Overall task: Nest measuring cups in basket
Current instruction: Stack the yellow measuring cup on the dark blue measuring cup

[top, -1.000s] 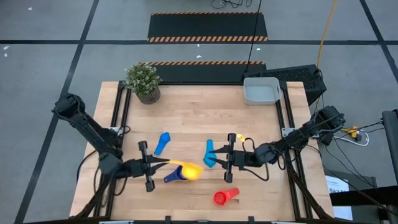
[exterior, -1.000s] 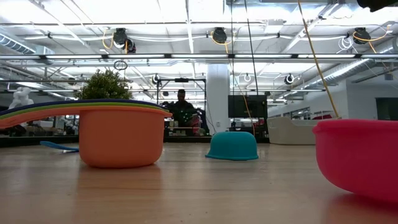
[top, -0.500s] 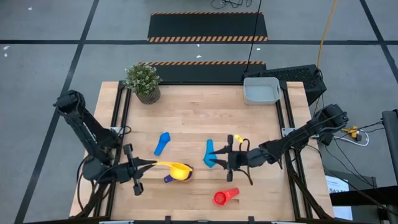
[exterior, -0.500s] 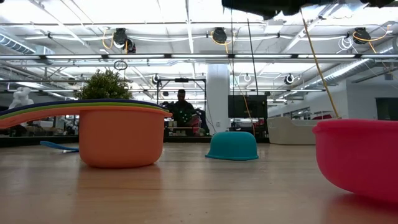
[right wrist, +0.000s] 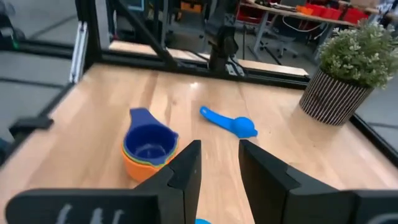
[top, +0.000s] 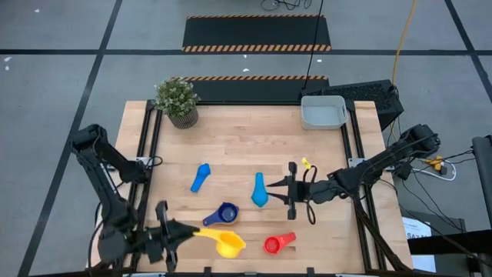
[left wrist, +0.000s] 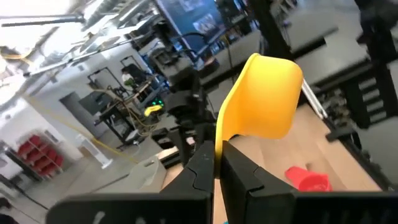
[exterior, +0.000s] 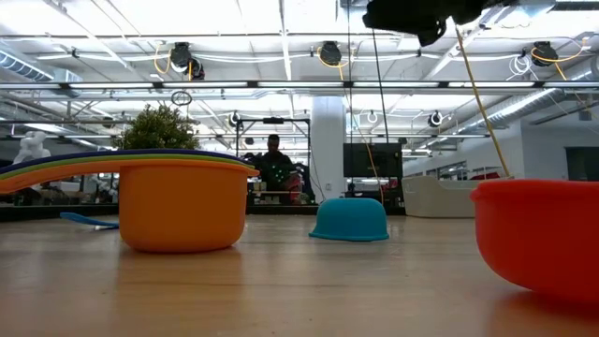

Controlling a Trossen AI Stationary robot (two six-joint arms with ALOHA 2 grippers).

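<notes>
My left gripper (top: 184, 231) hovers near the table's front left, shut on a yellow measuring cup (top: 229, 245). A stack of cups, dark blue on top and orange at the bottom (top: 225, 213) (right wrist: 148, 151), stands on the table mid-front. Lying on the wood are a light blue cup (top: 200, 177), a teal cup upside down (top: 259, 192) (exterior: 349, 220) and a red cup (top: 277, 243). My right gripper (top: 274, 189) (right wrist: 217, 144) stands open just right of the teal cup, nothing between its fingers. The grey basket (top: 323, 112) sits at the far right. My left gripper pinches the yellow cup's flat handle (left wrist: 225, 134) between its two fingers (left wrist: 202, 163), the handle standing edgewise in the gap. The fingers lie level, pointing toward the table's right, along the handle. The bowl (left wrist: 266, 93) juts out past the fingertips, lifted clear of the table.
A potted plant (top: 177, 100) stands at the far left corner. Bare wood lies between the cups and the basket. A person shows far behind the table in the low view (exterior: 273, 159).
My left gripper has drawn back toward the table's near left corner and risen, carrying the yellow cup away from above the stack, which stays put with the dark blue cup on top. My right gripper has pulled back a little toward the right edge, away from the teal cup.
</notes>
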